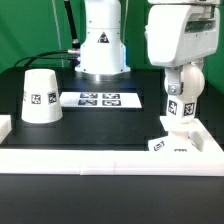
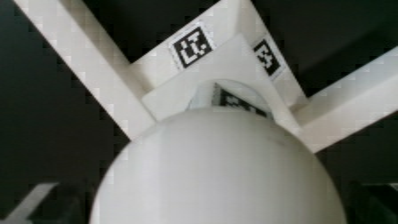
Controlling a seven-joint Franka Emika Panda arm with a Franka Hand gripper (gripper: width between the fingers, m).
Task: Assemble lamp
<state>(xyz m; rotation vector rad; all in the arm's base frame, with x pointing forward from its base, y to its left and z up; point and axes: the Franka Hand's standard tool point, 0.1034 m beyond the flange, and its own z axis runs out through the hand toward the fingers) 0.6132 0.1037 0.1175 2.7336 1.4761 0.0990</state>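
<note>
The bulb [image 1: 176, 116] stands up on the base [image 1: 170, 146], at the exterior view's right, in the corner of the white rail [image 1: 100, 156]; in the wrist view the bulb [image 2: 214, 170] fills the near part, with the tagged base [image 2: 224, 60] just past it; the gripper [image 1: 181, 100] hangs over the bulb's top with its fingers spread wide; I cannot tell if they touch the bulb; the shade [image 1: 40, 96] sits mouth down, well apart, at the exterior view's left; the marker board [image 1: 98, 98] lies flat between them on the black table [image 1: 110, 128].
</note>
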